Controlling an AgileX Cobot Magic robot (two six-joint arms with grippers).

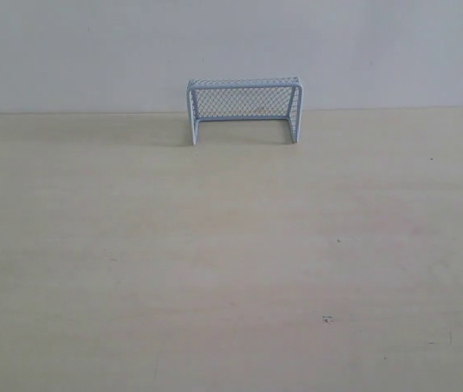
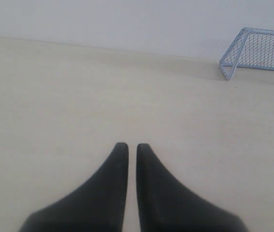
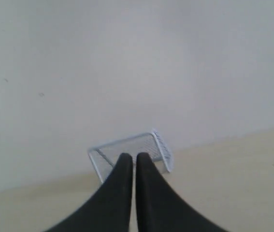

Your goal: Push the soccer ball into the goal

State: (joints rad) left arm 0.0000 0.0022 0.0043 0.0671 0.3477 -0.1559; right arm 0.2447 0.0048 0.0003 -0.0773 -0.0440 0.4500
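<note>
The goal (image 1: 243, 109), pale blue-white with fine mesh, stands at the far edge of the table against the wall, mouth facing the near side. It also shows in the left wrist view as the goal (image 2: 260, 52) and in the right wrist view as the goal (image 3: 127, 147), partly behind the fingers. The soccer ball is not visible in any view. My left gripper (image 2: 132, 146) is shut, black fingers nearly touching with nothing between them, over bare table. My right gripper (image 3: 133, 156) is shut too and points toward the goal. Neither gripper appears in the exterior view.
A pale wooden table (image 1: 231, 261) fills the exterior view, with a plain white wall (image 1: 231, 41) behind its far edge. A small dark mark (image 1: 327, 319) lies on the table at the near right.
</note>
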